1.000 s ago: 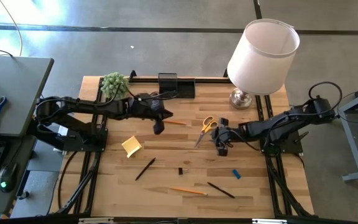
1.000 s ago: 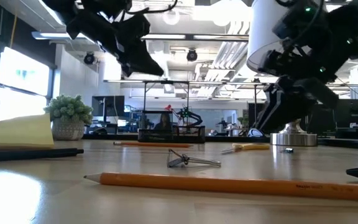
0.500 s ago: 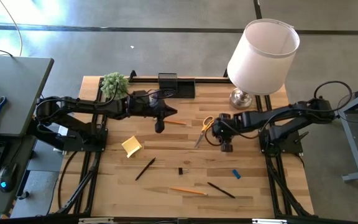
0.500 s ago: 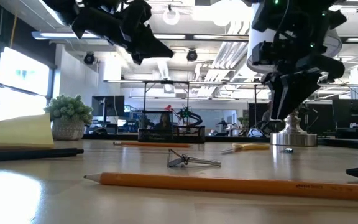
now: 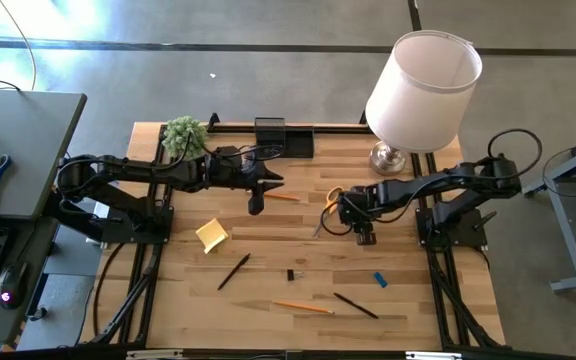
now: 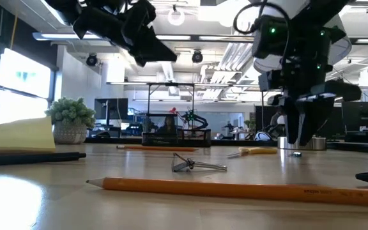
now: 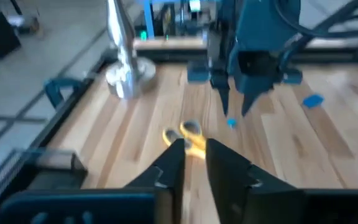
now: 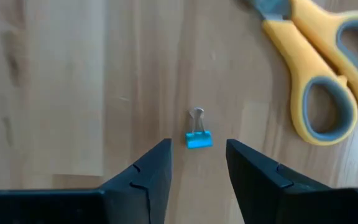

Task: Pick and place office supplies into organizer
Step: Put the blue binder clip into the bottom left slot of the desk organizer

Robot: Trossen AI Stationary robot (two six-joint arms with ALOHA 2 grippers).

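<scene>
Wooden slats [image 5: 268, 240] beneath small blue clip [image 8: 198, 138]

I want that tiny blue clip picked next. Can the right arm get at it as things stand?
Probably yes. The right gripper points down right over the blue clip with its fingers open on either side and nothing between; the scissors lie clear to one side.

Right gripper [image 5: 364, 238]: shifted slightly away from the yellow-handled scissors [image 5: 330, 207], now pointing down over a small blue clip [image 8: 198, 138], fingers apart. Left gripper [image 5: 256, 205]: moved slightly upward.
</scene>
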